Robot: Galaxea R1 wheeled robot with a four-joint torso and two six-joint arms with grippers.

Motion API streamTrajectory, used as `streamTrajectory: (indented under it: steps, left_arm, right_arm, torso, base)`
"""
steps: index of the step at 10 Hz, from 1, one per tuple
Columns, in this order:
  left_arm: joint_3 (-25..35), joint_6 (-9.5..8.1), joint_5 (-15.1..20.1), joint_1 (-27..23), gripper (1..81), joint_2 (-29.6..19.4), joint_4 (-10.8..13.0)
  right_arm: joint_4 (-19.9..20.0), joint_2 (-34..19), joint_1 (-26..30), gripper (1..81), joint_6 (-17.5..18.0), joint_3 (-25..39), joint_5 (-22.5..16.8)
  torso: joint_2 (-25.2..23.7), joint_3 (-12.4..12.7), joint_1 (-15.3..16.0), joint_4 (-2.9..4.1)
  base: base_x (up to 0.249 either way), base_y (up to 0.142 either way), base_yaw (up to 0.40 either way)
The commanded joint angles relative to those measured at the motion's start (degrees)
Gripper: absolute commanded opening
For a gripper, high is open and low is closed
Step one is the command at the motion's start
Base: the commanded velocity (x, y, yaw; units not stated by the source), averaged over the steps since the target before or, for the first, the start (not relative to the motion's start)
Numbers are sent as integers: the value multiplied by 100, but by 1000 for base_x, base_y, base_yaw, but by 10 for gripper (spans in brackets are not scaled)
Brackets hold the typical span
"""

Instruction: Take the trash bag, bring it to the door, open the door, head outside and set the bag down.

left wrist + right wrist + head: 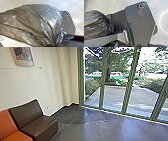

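Facing a glazed wall with green frames, I view the room's corner from indoors. The trash bag, dark and glossy, lies close before the left wrist camera and shows also in the right wrist view. Its film is creased in long folds that converge on a gathered neck, which meets a dark part of the rig. I cannot tell how far open the left gripper is, nor whether it has hold of this neck; the opening and hold of the right gripper are likewise beyond what I can tell. Behind the bag, both wrist views show pale floor, brightly lit in patches.

In the head view, a brown seat adjoins an orange seat at the left, near a cream wall. A framed picture hangs above, and a small wall plate sits low on the wall. The grey floor reflects daylight and bears a darker area towards the corner. Beyond the glass, I see a pale paved strip bordered by shrubs, with a tree trunk farther back.
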Motion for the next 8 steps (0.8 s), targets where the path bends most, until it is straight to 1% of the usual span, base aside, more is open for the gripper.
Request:
streamTrajectory:
  steps: [1,8]
  left_arm:
    - [19,45,279,-295,10,14,53]
    - [19,45,279,-295,10,23,79]
  right_arm:
    - [-59,32,256,811,-2,3,-292]
    - [-59,32,230,811,-2,-15,-292]
  torso:
    - [0,0,0,0]
    - [0,0,0,0]
  base:
    - [0,0,-342]
    - [0,0,-341]
